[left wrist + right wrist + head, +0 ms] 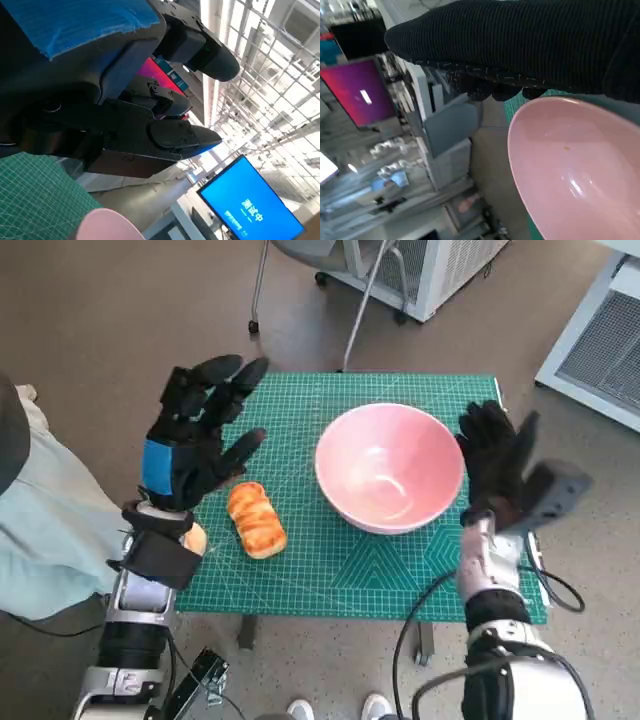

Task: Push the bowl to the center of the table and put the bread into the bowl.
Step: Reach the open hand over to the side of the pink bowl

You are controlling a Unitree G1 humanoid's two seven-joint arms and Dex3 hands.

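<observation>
A pink bowl (390,467) sits empty on the green cutting mat (330,570), right of the table's middle. Its rim also shows in the right wrist view (580,165) and, as a small edge, in the left wrist view (107,226). A golden bread roll (256,519) lies on the mat's left part. My left hand (197,437) hovers above the mat just left of and behind the bread, fingers spread and holding nothing. My right hand (498,462) points forward, about level, beside the bowl's right rim, fingers apart and empty; whether it touches the rim I cannot tell.
A person's pale-clothed leg (45,530) is close to the table's left side. A chair base (330,280) and white cabinets (600,330) stand beyond the far edge. A cable (420,620) hangs by my right forearm. White shoe tips (335,708) show below the near edge.
</observation>
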